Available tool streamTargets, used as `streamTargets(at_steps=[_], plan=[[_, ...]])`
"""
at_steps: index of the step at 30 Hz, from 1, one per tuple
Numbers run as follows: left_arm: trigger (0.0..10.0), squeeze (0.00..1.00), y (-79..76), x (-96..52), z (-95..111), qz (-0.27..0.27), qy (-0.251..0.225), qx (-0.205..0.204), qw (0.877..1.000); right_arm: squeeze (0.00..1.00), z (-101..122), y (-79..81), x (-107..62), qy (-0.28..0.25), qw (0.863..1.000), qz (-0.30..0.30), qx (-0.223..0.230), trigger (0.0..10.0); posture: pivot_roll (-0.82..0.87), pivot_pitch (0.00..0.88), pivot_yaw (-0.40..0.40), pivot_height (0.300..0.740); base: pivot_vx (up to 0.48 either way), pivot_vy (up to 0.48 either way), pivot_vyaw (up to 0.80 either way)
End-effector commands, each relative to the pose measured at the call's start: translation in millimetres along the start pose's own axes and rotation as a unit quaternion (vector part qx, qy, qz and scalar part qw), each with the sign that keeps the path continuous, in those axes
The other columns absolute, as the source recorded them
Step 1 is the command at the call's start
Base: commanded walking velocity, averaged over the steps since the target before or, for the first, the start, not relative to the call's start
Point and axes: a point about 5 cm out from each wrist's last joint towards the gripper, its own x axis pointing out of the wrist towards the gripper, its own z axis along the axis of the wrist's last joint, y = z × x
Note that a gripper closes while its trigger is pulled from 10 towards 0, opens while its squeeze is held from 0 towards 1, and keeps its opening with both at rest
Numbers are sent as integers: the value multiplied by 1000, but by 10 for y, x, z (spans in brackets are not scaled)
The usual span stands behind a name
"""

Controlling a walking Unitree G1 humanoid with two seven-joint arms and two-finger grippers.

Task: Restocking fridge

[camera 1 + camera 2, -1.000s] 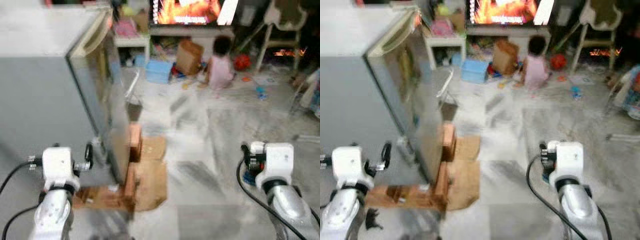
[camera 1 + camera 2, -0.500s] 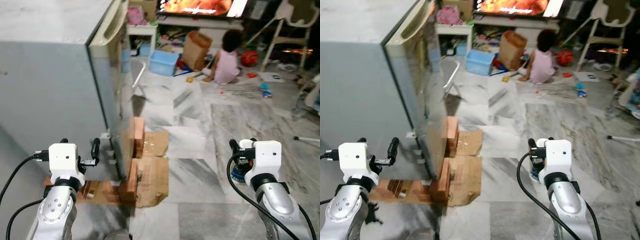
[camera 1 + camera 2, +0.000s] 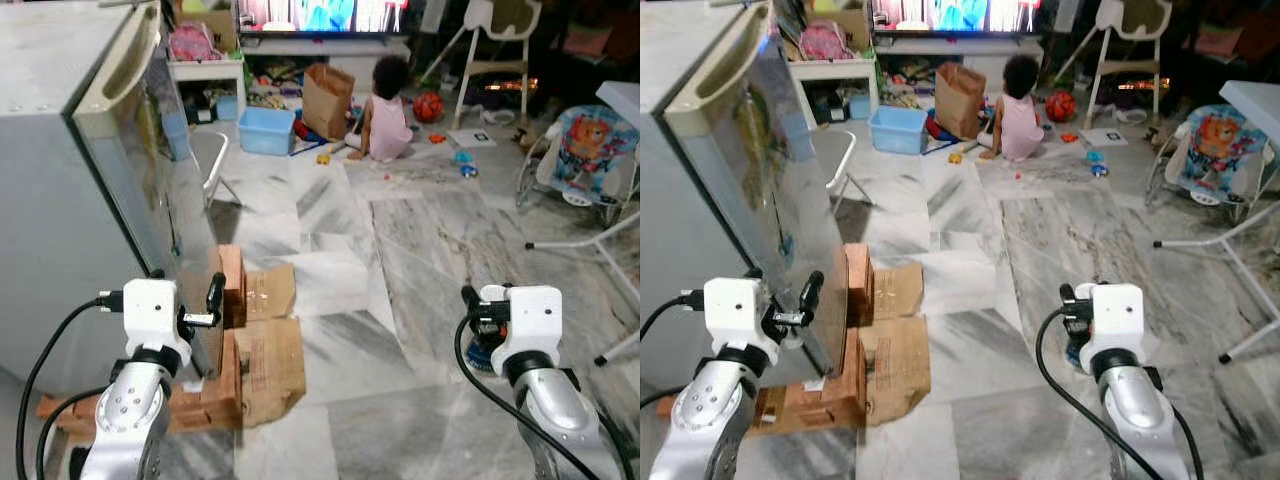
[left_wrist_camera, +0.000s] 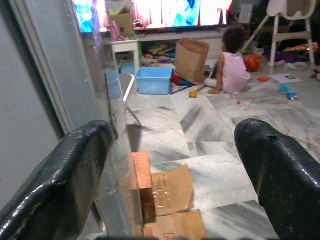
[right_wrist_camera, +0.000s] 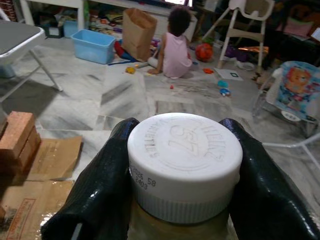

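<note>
- Right now I'm holding my right gripper (image 5: 177, 200) out over the marble floor (image 3: 420, 250), its fingers pinching a white-capped jar (image 5: 184, 162).
- I'm keeping my left gripper (image 4: 175, 180) spread wide beside the fridge (image 3: 70, 180), carrying nothing.

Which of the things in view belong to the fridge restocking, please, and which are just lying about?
For the job:
fridge
white-capped jar, held by right gripper
left gripper, open beside the fridge

Lying about:
cardboard
bricks
blue tub
paper bag
</note>
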Motion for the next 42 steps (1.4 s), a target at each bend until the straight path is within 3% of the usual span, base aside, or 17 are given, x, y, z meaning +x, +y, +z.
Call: streamTargets(at_steps=[1,16,29,37,42], plan=[[10000,0,14,15,-3,1,0,1,1000,0,64,-11,21,-13,1000,-2,-4,10000,26,0,-37,740,461,0,0],[10000,0,58,0,-26,28,3,4,1000,0,61,-3,34,-12,1000,7,-6,10000,28,0,-46,740,394,0,0],[10000,0,207,-13,-62,88,8,1,996,0,63,-6,50,-10,1000,10,-7,10000,29,0,-51,740,0,0,0],[10000,0,88,82,-64,22,10,-22,999,0,72,-2,60,-10,1000,11,-6,10000,27,0,-53,740,0,0,0],[10000,0,65,125,-64,13,11,-24,1000,0,64,-3,78,-8,1000,10,-5,10000,25,0,-52,740,0,0,0]])
